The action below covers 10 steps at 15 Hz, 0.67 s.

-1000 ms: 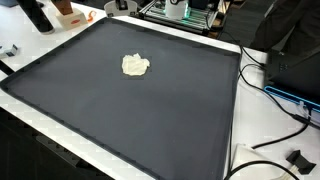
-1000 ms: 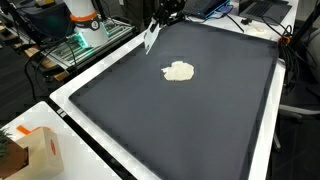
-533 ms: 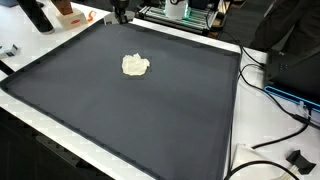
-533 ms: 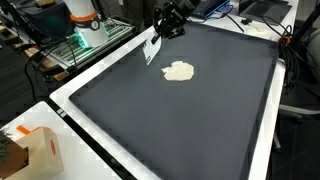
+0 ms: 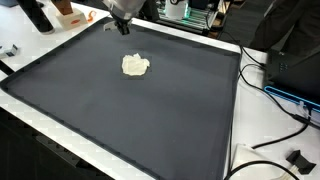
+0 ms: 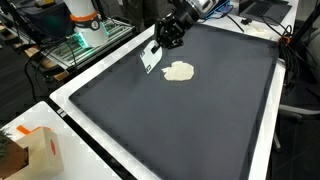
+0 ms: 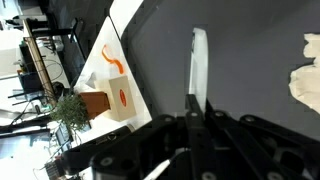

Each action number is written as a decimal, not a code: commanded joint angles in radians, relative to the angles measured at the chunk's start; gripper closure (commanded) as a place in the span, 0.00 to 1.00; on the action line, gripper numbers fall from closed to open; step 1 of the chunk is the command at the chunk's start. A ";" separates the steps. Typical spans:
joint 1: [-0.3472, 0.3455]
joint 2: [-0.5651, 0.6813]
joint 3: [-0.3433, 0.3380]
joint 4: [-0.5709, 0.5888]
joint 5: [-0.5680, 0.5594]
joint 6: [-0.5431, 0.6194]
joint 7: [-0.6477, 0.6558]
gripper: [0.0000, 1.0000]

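The dark mat (image 6: 200,120) covers nearly the whole white table (image 6: 75,110) and lies below the gripper (image 6: 161,44), stretching away from it on every side but the near edge. On the mat just past the fingertips, apart from them, is the cream lump (image 6: 179,71) (image 7: 308,75), which the wrist view shows off to one side of the tool. It looks crumpled and soft, probably light, and would likely give under a pinch, so the raised middle of the heap seems a better place to take hold than its thin fringe. Whether it is cloth or dough cannot be told. An orange-and-white box (image 7: 115,95) stands on a separate table beside this one, well away from the tool. Smallest is the white flat piece (image 6: 150,57), which the gripper has clamped at one end, the jaws closed down to a thin slit around it. The rest juts out beyond the fingertips above the mat, not touching the lump. Seen edge-on in the wrist view (image 7: 200,60) it is very thin and stays straight, so it is probably light and fairly stiff, like card or plastic. With so short a bite on a smooth face it may pivot or slide when pressed sideways.
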 commanded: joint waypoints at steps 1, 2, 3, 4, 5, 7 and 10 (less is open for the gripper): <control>0.025 0.039 -0.012 0.014 -0.054 -0.006 -0.035 0.99; 0.027 0.047 -0.011 0.015 -0.063 -0.006 -0.044 0.99; 0.031 0.053 -0.011 0.015 -0.074 -0.007 -0.051 0.99; 0.034 0.058 -0.010 0.015 -0.083 -0.007 -0.059 0.99; 0.036 0.062 -0.009 0.014 -0.092 -0.004 -0.068 0.99; 0.040 0.069 -0.006 0.012 -0.108 0.002 -0.086 0.99; 0.044 0.075 0.000 0.009 -0.120 0.014 -0.113 0.99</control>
